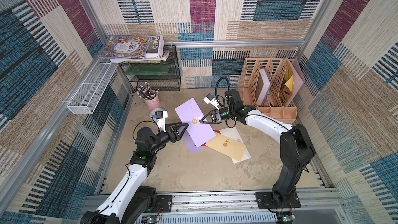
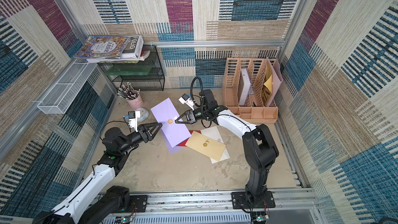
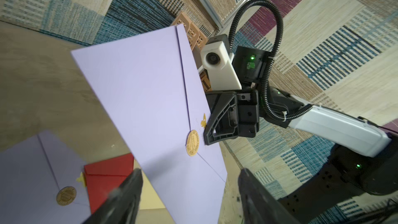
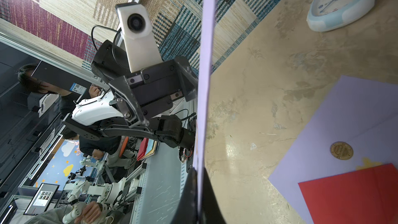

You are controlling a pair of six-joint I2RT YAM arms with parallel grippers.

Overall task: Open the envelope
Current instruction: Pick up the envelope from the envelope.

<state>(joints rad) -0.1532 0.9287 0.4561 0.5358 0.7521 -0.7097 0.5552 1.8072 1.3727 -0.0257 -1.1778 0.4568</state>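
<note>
**Lilac envelope aloft, seal unbroken**

Mottled beige tabletop [image 1: 193, 175] inside walls of patchwork carpet tile, with a loose pile of flat paper envelopes near centre. Above that pile, lifted clear and tilted: large lilac paper envelope [image 1: 193, 113], long axis from 11 to 5 o'clock in both top views. Closed by a round gold sticker seal [image 1: 194, 121] about midway across its width. Pinched tight on the 3 o'clock long edge, just beside the seal, by right fingers [image 1: 201, 121] reaching in from 3 o'clock; seen edge-on between them from the right wrist. Left fingers [image 1: 185, 124] at the opposite long edge, about 8 o'clock, spread wide, straddling the sheet's near margin in the left wrist view, not visibly clamped.

Below, at 5 o'clock of the held one: second lilac envelope [image 1: 190, 147], red envelope [image 3: 107, 175], tan envelope [image 1: 234, 149] with its own gold seal, white sheet [image 1: 233, 135] underneath.

Handling, by judgement: very light, thin and floppy along its length, so likely to sag or twist from a single pinch. Smooth paper, prone to slipping from hard fingers, easy to crease or tear. Best taken at the margins, never mid-panel. Probably wants one firm hold on the body and a second on the flap's free edge right beside the seal, then a slow peel. Flap side of the seam not identifiable from these views. Main risk: torn paper instead of a lifted sticker.
</note>
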